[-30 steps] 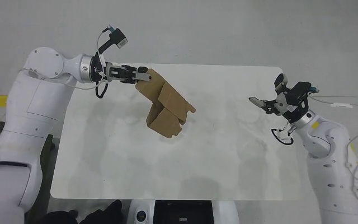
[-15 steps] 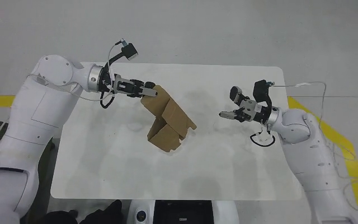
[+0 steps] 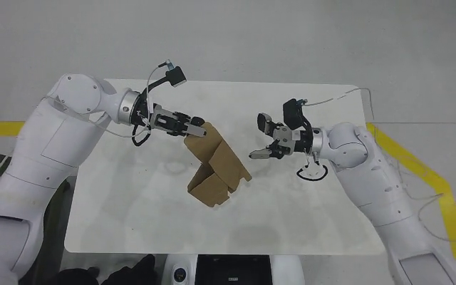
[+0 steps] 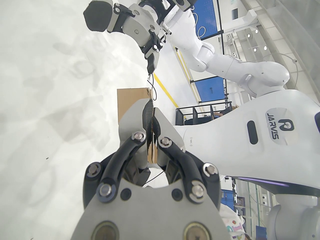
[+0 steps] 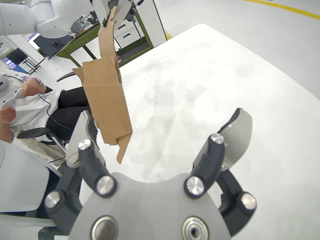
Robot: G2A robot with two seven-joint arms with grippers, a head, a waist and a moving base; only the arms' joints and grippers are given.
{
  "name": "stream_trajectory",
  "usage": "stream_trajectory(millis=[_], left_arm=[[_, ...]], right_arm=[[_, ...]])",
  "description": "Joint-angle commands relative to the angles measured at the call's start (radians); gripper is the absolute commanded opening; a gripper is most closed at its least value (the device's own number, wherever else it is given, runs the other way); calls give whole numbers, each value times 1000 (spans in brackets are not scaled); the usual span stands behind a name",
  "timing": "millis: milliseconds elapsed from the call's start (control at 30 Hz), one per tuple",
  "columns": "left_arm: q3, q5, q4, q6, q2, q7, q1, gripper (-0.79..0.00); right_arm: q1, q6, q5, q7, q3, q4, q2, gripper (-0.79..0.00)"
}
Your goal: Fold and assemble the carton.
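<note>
The right gripper (image 3: 258, 137), fingers spread, has been brought near the carton (image 3: 217, 162), which is pinched by the left gripper (image 3: 199, 129); folding seems barely begun.

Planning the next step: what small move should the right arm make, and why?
Probably ease the right claw toward the near edge of the carton and close on it. The left claw is shut on its far end; the right claw is open, facing the carton but apart from it.

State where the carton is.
In the top view the carton is over the middle of the table, one flap pinched by the left end effector, the open right end effector close beside.
</note>
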Motion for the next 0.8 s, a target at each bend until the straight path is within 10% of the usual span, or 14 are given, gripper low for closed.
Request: stream_trajectory(millis=[0, 767], left_arm=[[9, -7, -5, -1, 4, 1, -2, -785], [16, -77, -2, -2, 26, 1, -3, -785]], right_arm=[[18, 0, 10, -4, -34, 2, -3, 0], [73, 0, 35, -62, -115, 36, 0, 0]])
